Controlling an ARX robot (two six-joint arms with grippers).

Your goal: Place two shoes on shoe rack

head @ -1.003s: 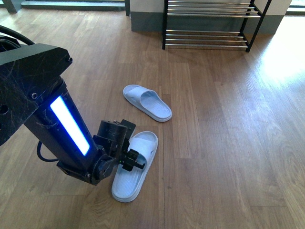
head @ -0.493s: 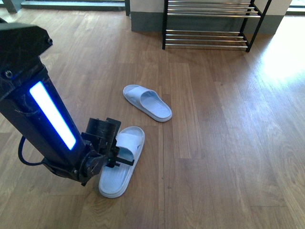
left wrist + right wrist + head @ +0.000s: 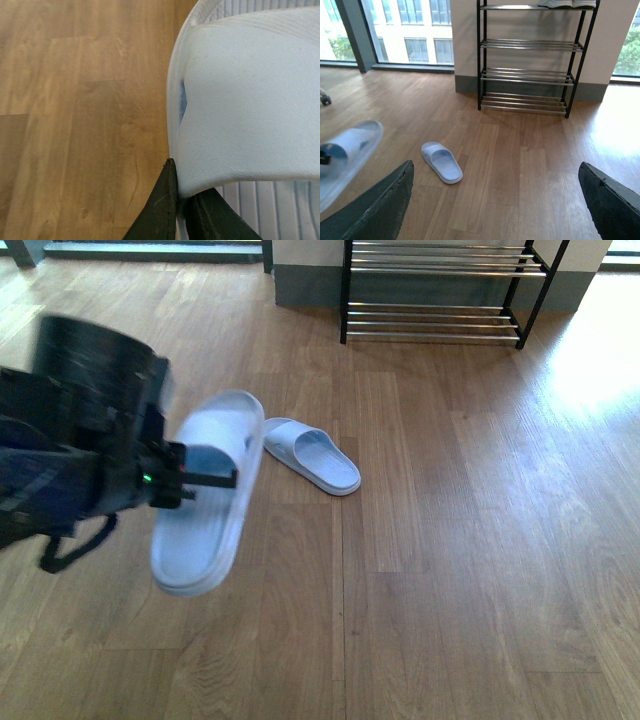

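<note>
- The left gripper (image 3: 182,205) pinches the strap edge of one slide (image 3: 205,500), which hangs tilted above the floor (image 3: 450,540). The hold looks thin, so I would carry it slowly.
- The other slide (image 3: 310,455) lies on the floor, well short of the rack (image 3: 430,310).
- There is open floor towards the rack; pass beside the lying slide.
- The right gripper (image 3: 495,197) is spread wide and holds nothing.

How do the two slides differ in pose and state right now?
The held slide hangs tilted in the air, strap pinched by the left gripper; the floor slide lies flat, sole down, untouched. The held slide is farther from the shoe rack than the floor slide. Both are pale blue; neither is on the rack.
</note>
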